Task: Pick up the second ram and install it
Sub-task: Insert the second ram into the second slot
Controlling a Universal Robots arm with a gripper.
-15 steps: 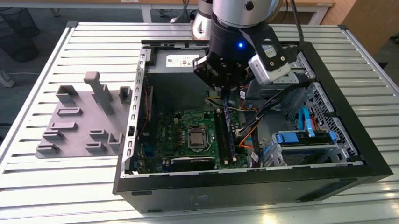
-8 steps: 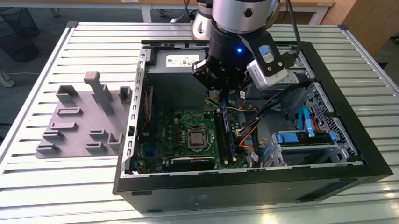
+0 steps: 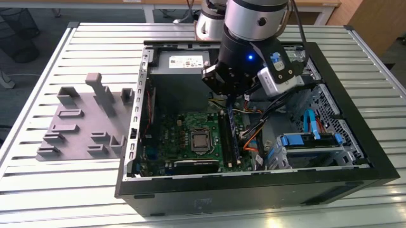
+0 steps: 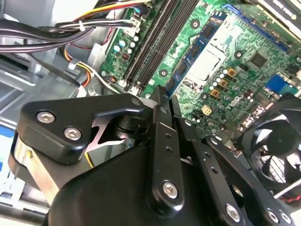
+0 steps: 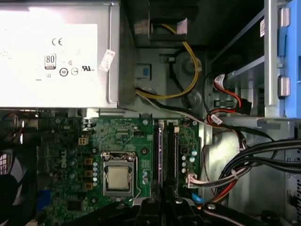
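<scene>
Second ram (image 4: 190,57) is taken to be the thin blue-green stick with small dark chips that is seen in the second wrist view, held on edge above the motherboard (image 4: 244,70), reaching down toward the long black memory slots (image 4: 155,42). The stick is seen between the gripper's fingers. The gripper (image 4: 165,96) is held above the slot end of the board, apart from it, and its black fingers (image 4: 160,117) are drawn narrowly together with the stick clasped. In the first wrist view the gripper (image 5: 164,201) is seen in line with the paired slots (image 5: 164,155), with the bare processor (image 5: 117,178) just beside them, the silver power supply (image 5: 56,52) beyond the board, and bundled black cables (image 5: 263,160) on the other side of the slots. In the exterior view the arm (image 3: 250,28) is lowered into the open black computer case (image 3: 254,194), which is laid on a slatted metal table (image 3: 76,52). The gripper (image 3: 231,88) is held over the far end of the motherboard (image 3: 184,137). A grey plastic fixture (image 3: 82,123) is set on the table outside the case, toward the exterior view's left. Blue drive brackets (image 3: 304,140) are seen inside the case toward the exterior view's right.
</scene>
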